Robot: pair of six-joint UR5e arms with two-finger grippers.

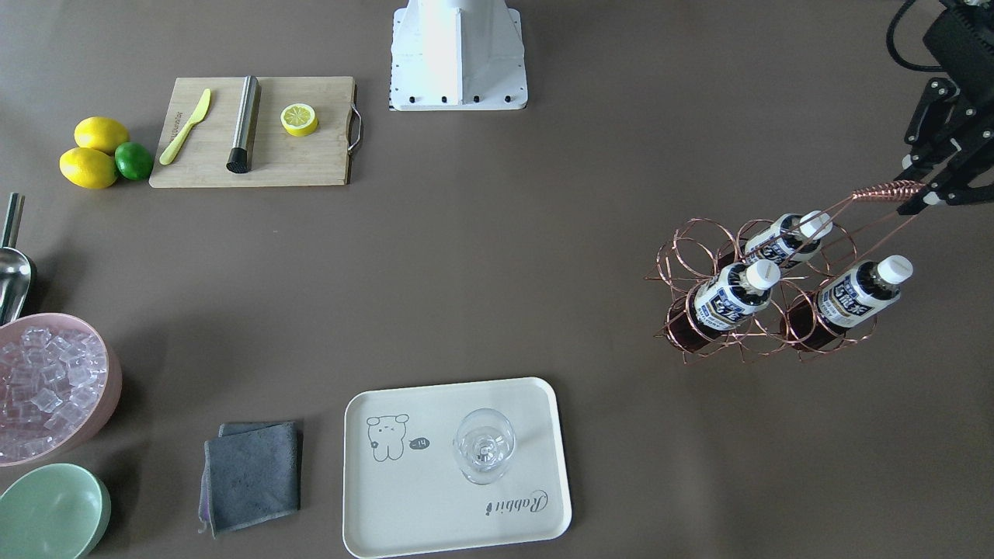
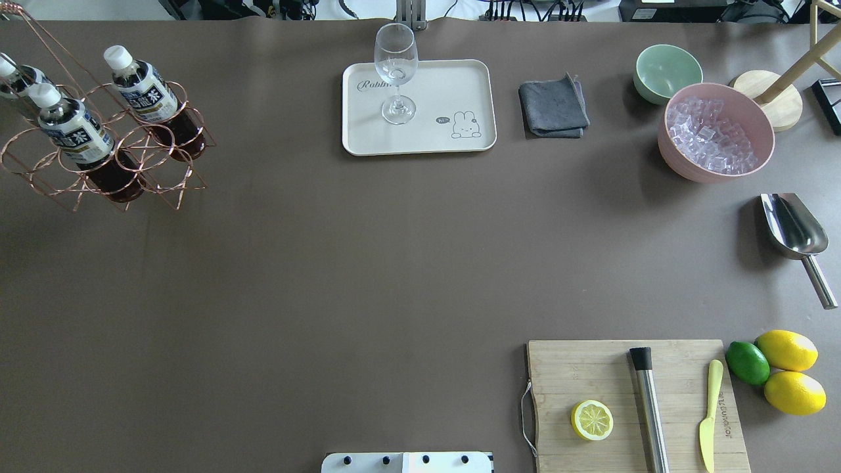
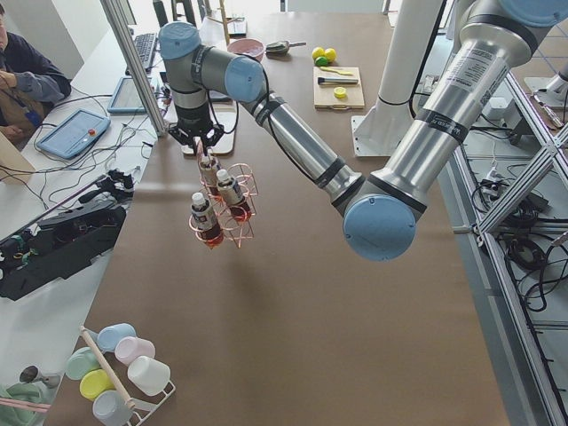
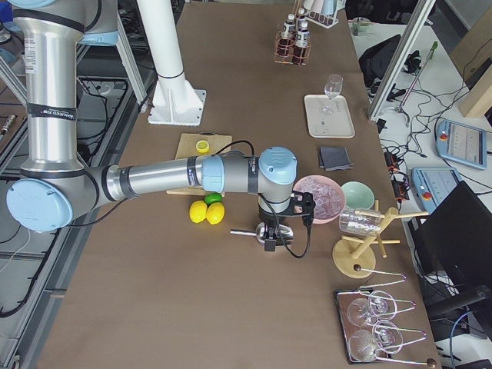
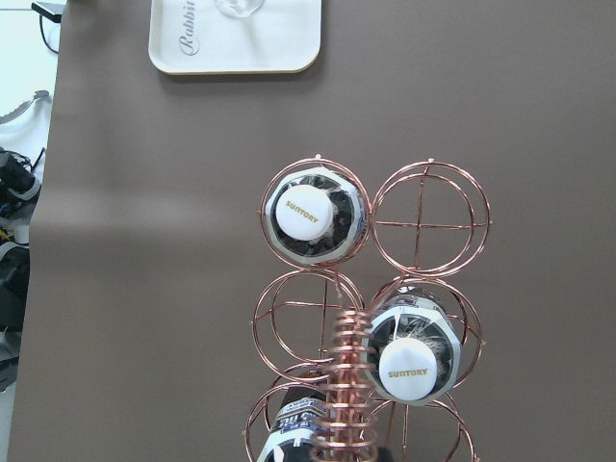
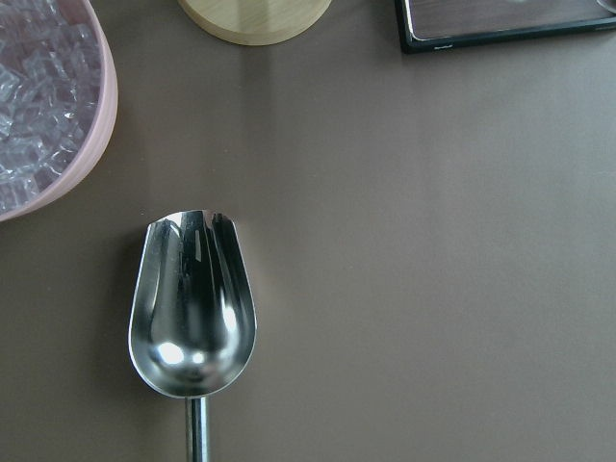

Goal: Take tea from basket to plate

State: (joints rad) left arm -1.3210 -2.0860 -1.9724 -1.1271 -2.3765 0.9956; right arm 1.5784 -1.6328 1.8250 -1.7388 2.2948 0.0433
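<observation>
Jaws of the left gripper [image 1: 920, 190] clamped the basket [image 1: 877, 190] handle, probably to steady it for moving tea [image 1: 734, 299] to the plate [image 1: 435, 505], at the upper right in the front-facing view. The right gripper's [image 4: 270, 240] jaws stood wide open.

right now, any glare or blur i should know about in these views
right wrist view: bright glare spots on the steel scoop; left wrist view: sharp, print on the tea caps readable, basket wires crisp; front-facing view: even light, soft shadows.

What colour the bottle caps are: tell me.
The caps are white with gold lettering, clearest in the left wrist view.
</observation>
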